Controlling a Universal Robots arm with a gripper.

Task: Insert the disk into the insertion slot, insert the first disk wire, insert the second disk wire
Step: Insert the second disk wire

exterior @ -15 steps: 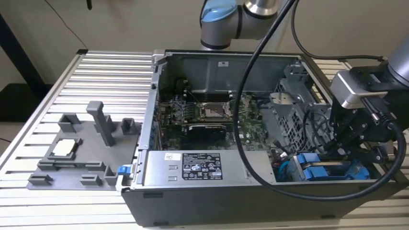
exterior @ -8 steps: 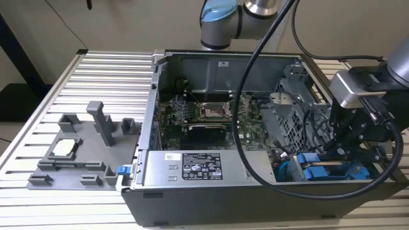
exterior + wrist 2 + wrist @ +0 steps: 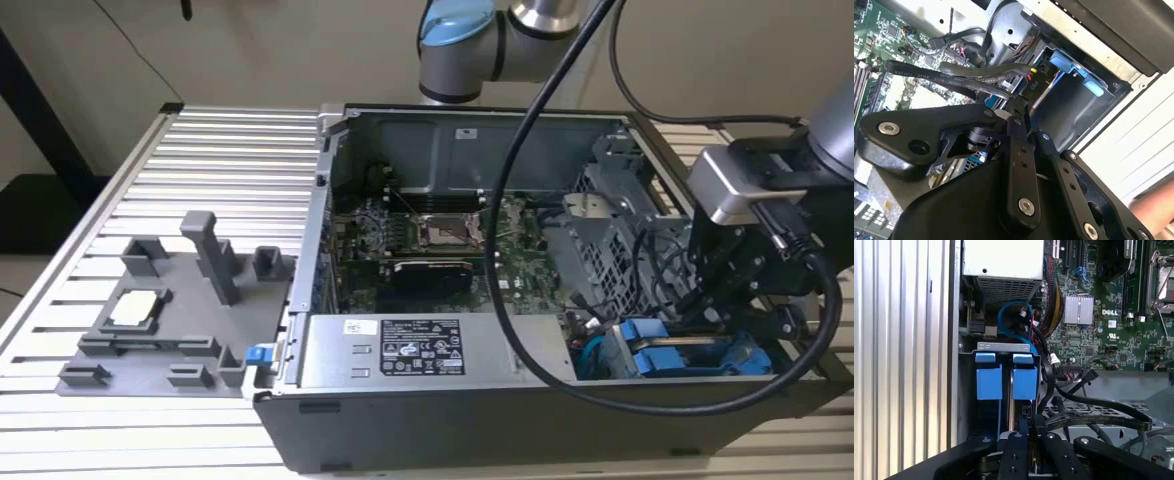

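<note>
- Here, the open computer case [image 3: 441, 300] lies on the slatted metal table [image 3: 200, 180], with the green motherboard [image 3: 427, 240] exposed and the silver power-supply box [image 3: 427, 350] along the near wall.
- The drive cage [image 3: 627, 230] stands at the exterior view's right; the insertion slot [image 3: 1004, 390] sits at its near end, marked by blue plastic rails.
- The disk [image 3: 1006, 382] appears seated in that slot, its blue carrier end tabs facing outward; judged from this, the first step is complete and a wire step is in hand.
- The gripper [image 3: 1023, 427] hangs directly at the slot mouth, amid black flat cables [image 3: 1094, 410].
- Its fingers [image 3: 1016, 150] stand pressed close together; whether a connector is pinched between them cannot be told.
- Good practice, as a judgement: keep the connector square to the disk's port, route loose cables clear, and press straight without side load.
</note>
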